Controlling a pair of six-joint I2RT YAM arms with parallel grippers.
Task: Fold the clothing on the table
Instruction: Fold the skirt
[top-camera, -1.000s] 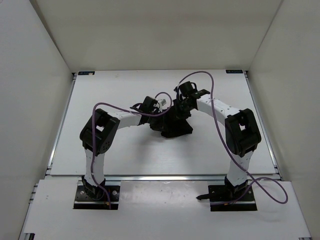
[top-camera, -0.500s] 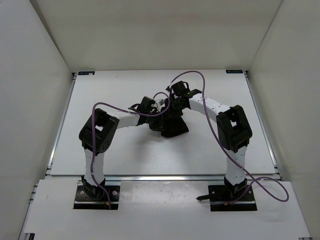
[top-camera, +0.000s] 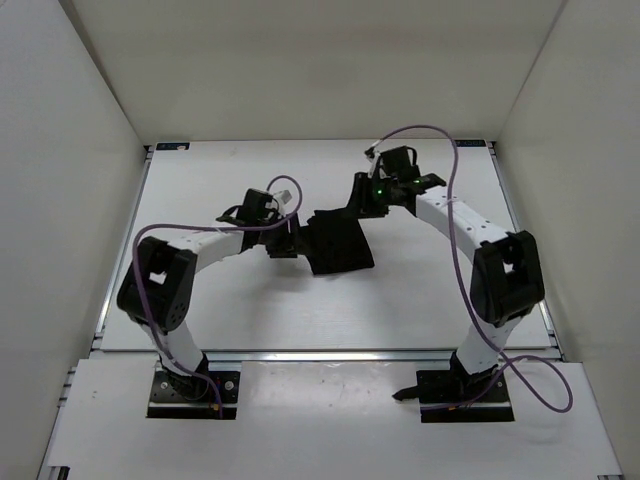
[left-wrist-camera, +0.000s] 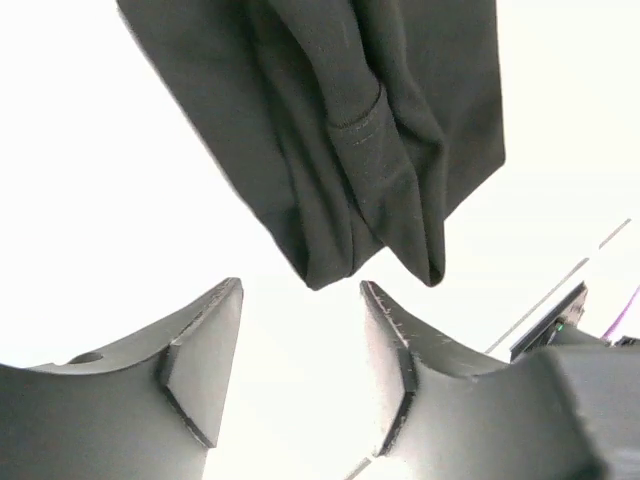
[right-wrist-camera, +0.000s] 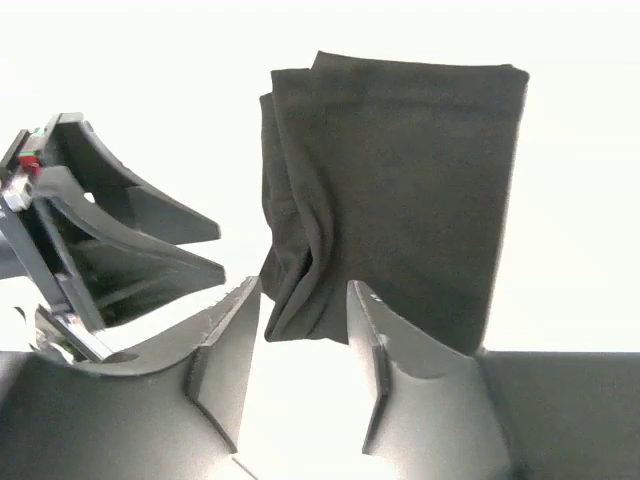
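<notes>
Both arms have drawn back from the huddle they made over the middle a moment ago, the left swinging out toward 9 o'clock and the right toward 1 o'clock, and both sets of jaws have parted. In the top view the clothing (top-camera: 340, 245) lies as a compact dark slab near the centre of the tabletop (top-camera: 200, 300). Its long axis runs roughly from 11 to 5 o'clock. The left tool (top-camera: 286, 242) sits just beside its 9 o'clock edge and the right tool (top-camera: 362, 196) is at its 1 o'clock corner. This looks like a release after a fold, each arm clearing away so the layers stay put. In the left wrist view the left tool has its jaws well apart with nothing between them. The clothing lies flat just beyond the tips, narrowing toward 6 o'clock, with a stitched hem and bunched layers along its middle. In the right wrist view the right tool has its jaws only slightly open and pinches nothing, though the garment's 7 o'clock corner lies in the gap between the tips. There the slab runs from 12 to 6 o'clock, with a clean folded edge at 12 o'clock and loose layers stacked down the 9 o'clock side. The left tool shows at 9 o'clock.
</notes>
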